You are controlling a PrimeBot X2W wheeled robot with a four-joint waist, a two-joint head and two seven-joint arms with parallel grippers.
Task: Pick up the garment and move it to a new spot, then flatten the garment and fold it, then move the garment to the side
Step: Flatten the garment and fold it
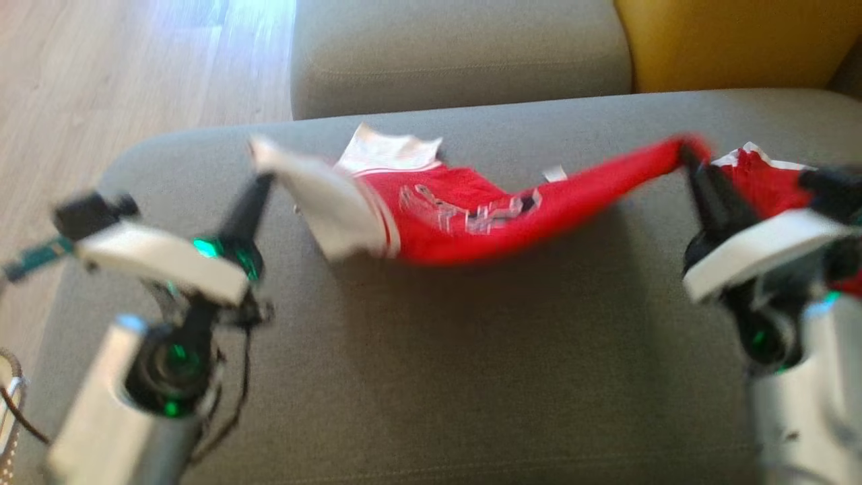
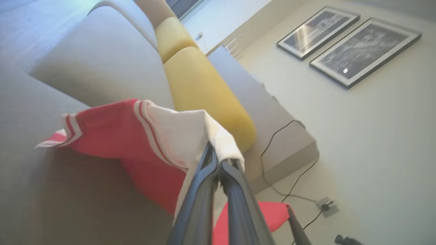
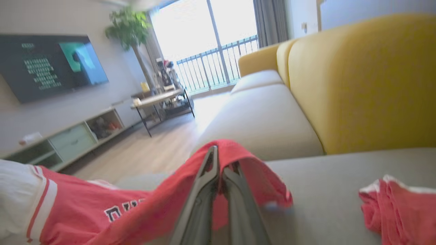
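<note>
Claws are both clamped tight. The left claw (image 1: 264, 180) has its two fingers pinched together on the white sleeve end of the shirt (image 1: 471, 215), and the right claw (image 1: 687, 153) is clenched on a red edge at the other end. So the shirt hangs stretched between them like a hammock over the grey sofa seat (image 1: 471, 377). The middle bit with the lettering sags lowest, and it's too blurry to say if it brushes the cushion. There's also a bunched red and white piece of cloth (image 1: 761, 176) lying on the seat just beside the right claw; can't tell if it's part of the same shirt. A yellow back cushion (image 1: 727, 40) sits behind.
</note>
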